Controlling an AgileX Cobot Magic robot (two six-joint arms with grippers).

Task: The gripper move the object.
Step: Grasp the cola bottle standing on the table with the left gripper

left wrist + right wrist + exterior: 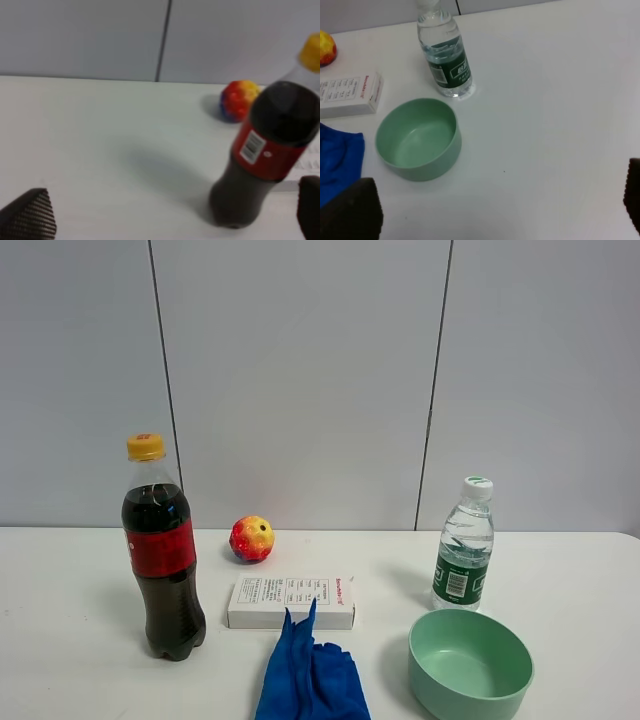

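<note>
**Task object.** The cola bottle [163, 550] stands upright on the white table [580, 580], on the left side of the exterior high view. Its yellow-orange cap is on and its red label faces the camera. Nothing touches it.

**Left gripper.** The left gripper [168, 217] is released: its two dark fingers [27, 217] are spread wide apart and hold nothing. In the left wrist view the cola bottle [265, 160] stands ahead of the jaws and off their centre line, much nearer one finger than the other. No finger contacts the bottle. Its base appears to sit just beyond the fingertip line rather than between the fingers, but the blurred picture does not settle this.

**Right gripper.** The right gripper [490, 205] is also released, with its fingers wide apart over bare table and nothing between them. The cola bottle does not show in this view.

**Surrounding items.**
- A red-and-yellow ball [251, 538] lies behind and to the right of the cola bottle, apart from it.
- A white box [292, 602] lies flat just to the right of the bottle.
- A blue cloth [312, 675] lies in front of the box, with its tips reaching the box edge.
- A green bowl [470, 665] sits on the right of the table.
- A water bottle [464, 550] stands upright just behind the bowl.
</note>
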